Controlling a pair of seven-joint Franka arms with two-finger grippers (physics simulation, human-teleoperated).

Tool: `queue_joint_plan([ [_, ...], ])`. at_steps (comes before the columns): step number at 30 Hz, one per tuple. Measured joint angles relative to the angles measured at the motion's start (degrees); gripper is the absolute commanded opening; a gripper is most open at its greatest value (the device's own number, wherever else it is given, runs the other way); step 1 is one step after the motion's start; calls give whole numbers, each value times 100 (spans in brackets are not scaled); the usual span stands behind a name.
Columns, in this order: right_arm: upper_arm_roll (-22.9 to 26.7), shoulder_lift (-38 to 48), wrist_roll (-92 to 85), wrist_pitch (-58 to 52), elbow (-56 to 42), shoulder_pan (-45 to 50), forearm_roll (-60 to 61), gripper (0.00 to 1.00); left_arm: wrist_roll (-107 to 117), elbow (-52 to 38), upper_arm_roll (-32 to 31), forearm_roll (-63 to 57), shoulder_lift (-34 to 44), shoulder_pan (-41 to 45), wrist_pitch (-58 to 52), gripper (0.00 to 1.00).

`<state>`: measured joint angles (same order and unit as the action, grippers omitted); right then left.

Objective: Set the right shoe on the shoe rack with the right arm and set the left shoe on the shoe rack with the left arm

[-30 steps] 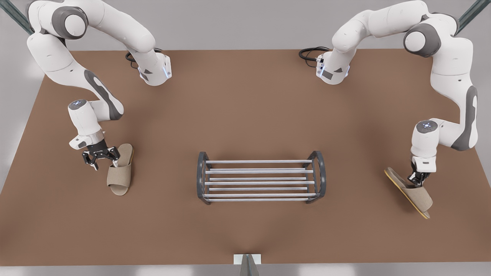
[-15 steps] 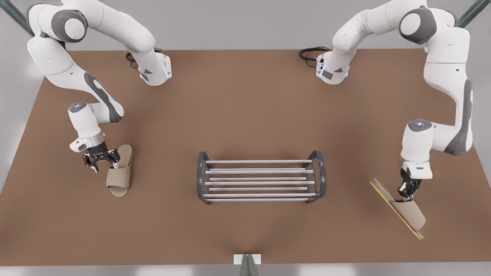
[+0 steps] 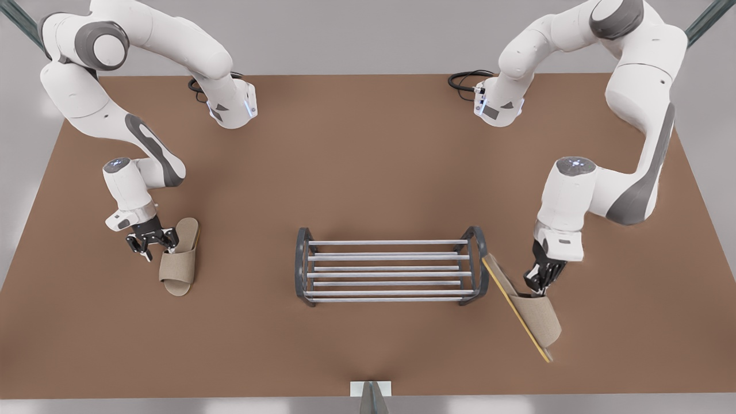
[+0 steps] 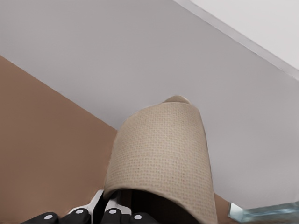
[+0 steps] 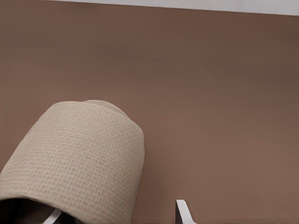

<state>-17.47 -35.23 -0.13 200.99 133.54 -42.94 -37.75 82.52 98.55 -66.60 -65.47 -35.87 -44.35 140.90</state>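
The left shoe (image 3: 537,319) is nearest to the front camera. It hangs above the worktop (image 3: 368,172), tilted on its side, and its yellow sole edge faces the rack (image 3: 391,275). Its heel end is just beside the rack's end frame at the front view's right; I cannot tell if they touch. The left end effector (image 3: 540,287) is clenched on the strap edge of this shoe and points down. In the left wrist view the fingers (image 4: 110,214) are close together under the woven strap (image 4: 163,149).

The rack stands in the middle of the worktop and no shoe lies on its bars.

The right shoe (image 3: 179,259) lies flat on the worktop at the front view's left, well apart from the rack. The right end effector (image 3: 152,246) is released, low beside the strap opening, with one finger at the shoe's edge. The right wrist view shows the strap (image 5: 79,163) and one fingertip (image 5: 183,211) apart from it.
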Motion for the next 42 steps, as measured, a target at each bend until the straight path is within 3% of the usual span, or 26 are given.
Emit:
queue_joint_plan([
  [4,0,-10,8,-1,-5,-18,4,64,-39,-105,-814,126,0,53,-779,21],
  [7,-7,6,15,-3,-3,-42,5,60,-91,-76,-1212,135,45,401,-1284,21],
  [9,-8,23,20,-2,-2,-53,6,55,-132,-40,-1304,121,175,810,-1625,21],
  [11,-9,26,24,-3,-2,-62,6,42,-173,-1,-1325,58,229,1209,-1938,21],
  [16,-9,27,36,-3,-2,-69,4,29,-344,24,-1187,-697,205,1693,-2564,21],
  [20,-32,61,60,-3,5,-112,-3,28,-476,174,-724,-1320,195,2076,-2837,21],
  [22,-34,105,84,0,8,-119,-9,21,-528,207,-522,-1537,185,2248,-2919,21],
  [29,-246,430,338,-66,46,-100,-18,21,-652,226,-86,-1987,160,2672,-3069,21],
  [34,-832,713,709,-700,-444,-95,-14,21,-634,476,154,-2319,168,2978,-3228,21],
  [42,-2338,734,1462,-3147,-2576,-28,210,21,-550,688,365,-2686,160,2969,-3307,21],
])
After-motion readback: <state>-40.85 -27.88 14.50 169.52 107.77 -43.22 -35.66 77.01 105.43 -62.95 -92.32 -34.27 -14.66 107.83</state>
